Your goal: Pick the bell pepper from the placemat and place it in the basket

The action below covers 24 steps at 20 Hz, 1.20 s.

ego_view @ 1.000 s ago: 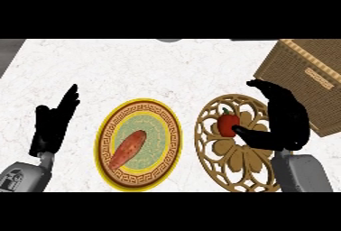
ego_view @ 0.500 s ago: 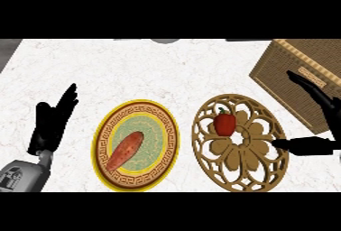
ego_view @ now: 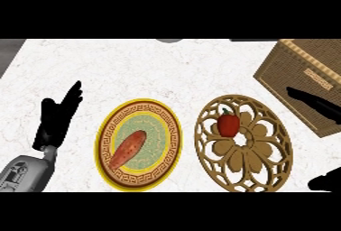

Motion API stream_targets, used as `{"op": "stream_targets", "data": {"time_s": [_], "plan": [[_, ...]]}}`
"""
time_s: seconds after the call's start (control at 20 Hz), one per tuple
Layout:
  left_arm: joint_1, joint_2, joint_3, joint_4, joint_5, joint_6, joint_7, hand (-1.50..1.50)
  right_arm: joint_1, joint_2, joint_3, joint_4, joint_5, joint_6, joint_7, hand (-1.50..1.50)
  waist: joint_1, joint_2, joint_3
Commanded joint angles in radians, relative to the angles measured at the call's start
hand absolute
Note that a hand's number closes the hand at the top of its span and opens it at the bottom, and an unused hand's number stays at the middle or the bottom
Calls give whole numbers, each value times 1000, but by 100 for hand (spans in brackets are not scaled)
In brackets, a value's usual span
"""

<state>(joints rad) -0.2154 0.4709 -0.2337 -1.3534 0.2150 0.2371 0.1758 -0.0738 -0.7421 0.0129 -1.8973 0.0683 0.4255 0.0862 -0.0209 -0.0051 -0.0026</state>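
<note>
The red bell pepper [ego_view: 228, 124] with a green stem lies on the upper left part of the round tan openwork placemat [ego_view: 248, 168]. The woven basket [ego_view: 307, 74] stands at the upper right, partly cut off by the view's edge. My right hand [ego_view: 313, 102] is open at the right edge: its straight fingers lie over the basket's front wall, and its thumb shows lower down beside the placemat. It is clear of the pepper and holds nothing. My left hand [ego_view: 56, 118] rests open at the left, fingers pointing up.
A yellow-rimmed patterned plate [ego_view: 110, 169] with an orange-brown elongated vegetable [ego_view: 128, 149] on it sits between my left hand and the placemat. The white marble counter [ego_view: 166, 67] stretches across the back.
My right hand, which was open beside the pepper a second ago, has pulled away to the right. The pepper stays on the placemat. The left hand has moved only slightly.
</note>
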Motion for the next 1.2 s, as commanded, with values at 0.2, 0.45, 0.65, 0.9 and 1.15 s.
{"op": "stream_targets", "data": {"time_s": [0.2,0.45,0.65,0.9,1.15], "plan": [[-1,-87,28,29,-89,-26,-16,0,97,73,-93,-107,-3,94,83,-150,14,4,3],[-11,-90,55,-12,-107,-49,32,0,3,180,-37,-51,140,9,113,-150,23,6,3],[4,-105,79,-54,-128,-57,52,0,42,214,-88,-3,195,-7,16,-150,22,5,3],[11,-122,118,-58,-167,-94,84,0,39,286,-62,29,263,-5,-3,-150,22,4,3],[-15,-154,158,-13,-189,-127,52,0,13,331,-18,133,349,-11,-82,-150,21,5,3]]}}
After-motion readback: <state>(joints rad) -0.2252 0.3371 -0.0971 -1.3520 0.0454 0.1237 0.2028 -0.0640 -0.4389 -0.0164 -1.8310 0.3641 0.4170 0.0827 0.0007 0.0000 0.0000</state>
